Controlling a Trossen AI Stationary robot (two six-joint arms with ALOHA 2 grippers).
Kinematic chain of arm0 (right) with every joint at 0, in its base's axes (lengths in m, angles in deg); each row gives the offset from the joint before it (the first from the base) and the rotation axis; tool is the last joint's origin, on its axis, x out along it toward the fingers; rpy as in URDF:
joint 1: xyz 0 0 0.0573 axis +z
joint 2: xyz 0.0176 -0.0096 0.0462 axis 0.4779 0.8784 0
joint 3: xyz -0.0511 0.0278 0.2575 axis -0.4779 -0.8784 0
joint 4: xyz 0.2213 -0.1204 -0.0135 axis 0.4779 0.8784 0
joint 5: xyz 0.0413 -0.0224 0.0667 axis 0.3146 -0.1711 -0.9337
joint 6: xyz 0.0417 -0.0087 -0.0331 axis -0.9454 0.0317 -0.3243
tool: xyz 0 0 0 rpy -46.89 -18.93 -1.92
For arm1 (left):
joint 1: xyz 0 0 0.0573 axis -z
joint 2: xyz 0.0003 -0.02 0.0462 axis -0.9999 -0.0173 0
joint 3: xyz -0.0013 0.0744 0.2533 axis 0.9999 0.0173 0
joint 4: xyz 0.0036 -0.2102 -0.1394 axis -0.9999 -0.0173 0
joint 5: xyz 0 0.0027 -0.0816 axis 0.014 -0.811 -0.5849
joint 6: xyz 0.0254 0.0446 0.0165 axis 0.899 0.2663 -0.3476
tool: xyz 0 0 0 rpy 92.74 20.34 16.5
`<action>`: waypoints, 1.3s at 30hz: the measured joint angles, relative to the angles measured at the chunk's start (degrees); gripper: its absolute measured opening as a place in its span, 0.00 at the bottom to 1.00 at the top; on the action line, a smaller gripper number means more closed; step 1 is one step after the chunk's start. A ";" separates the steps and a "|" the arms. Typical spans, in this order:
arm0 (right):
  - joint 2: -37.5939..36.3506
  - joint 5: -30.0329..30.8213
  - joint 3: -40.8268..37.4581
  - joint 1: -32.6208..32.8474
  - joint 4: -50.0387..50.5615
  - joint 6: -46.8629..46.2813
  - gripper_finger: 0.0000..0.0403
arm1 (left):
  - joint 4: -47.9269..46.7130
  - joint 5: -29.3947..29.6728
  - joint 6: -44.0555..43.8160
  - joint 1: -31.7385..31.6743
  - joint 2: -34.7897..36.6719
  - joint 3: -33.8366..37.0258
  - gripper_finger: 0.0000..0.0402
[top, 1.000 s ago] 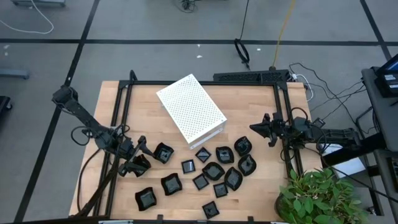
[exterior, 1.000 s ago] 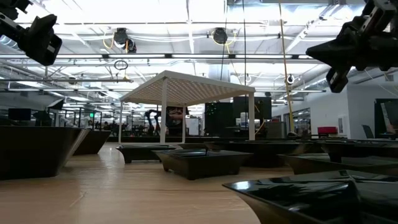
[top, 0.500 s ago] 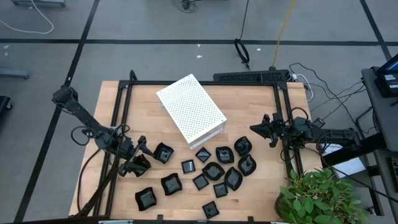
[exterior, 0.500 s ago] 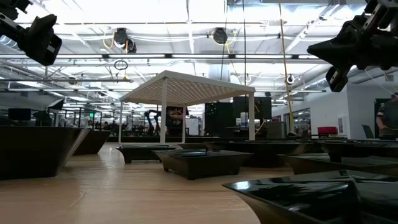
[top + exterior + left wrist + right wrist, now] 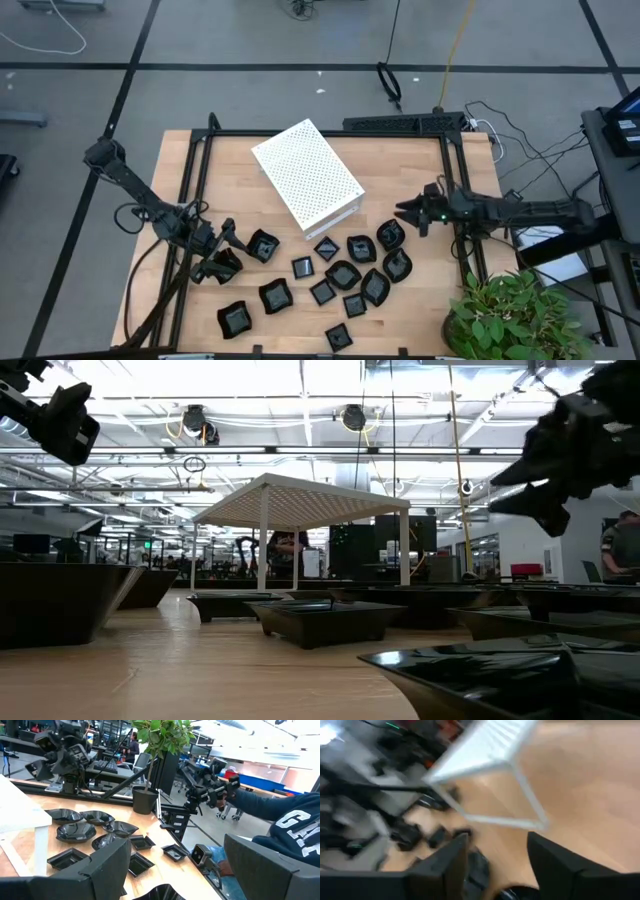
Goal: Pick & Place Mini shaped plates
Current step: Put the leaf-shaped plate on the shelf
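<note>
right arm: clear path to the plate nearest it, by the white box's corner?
Probably yes. The right gripper hangs open just beside that plate, nothing between them; the white box sits off to one side.

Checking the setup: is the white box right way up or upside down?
Right way up: in the low view the white box stands on legs like a canopy.
</note>
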 joint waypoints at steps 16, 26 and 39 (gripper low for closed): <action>30.29 -4.53 11.96 0.01 21.41 -4.69 0.44 | 0.00 0.00 0.00 0.00 0.01 -0.02 0.81; 32.26 -4.33 10.26 0.01 20.90 -5.88 0.43 | 0.00 0.00 0.00 0.00 0.02 -0.01 0.81; 32.45 -4.33 9.42 0.01 17.22 -4.71 0.42 | 0.00 0.00 0.00 0.02 0.00 -0.01 0.81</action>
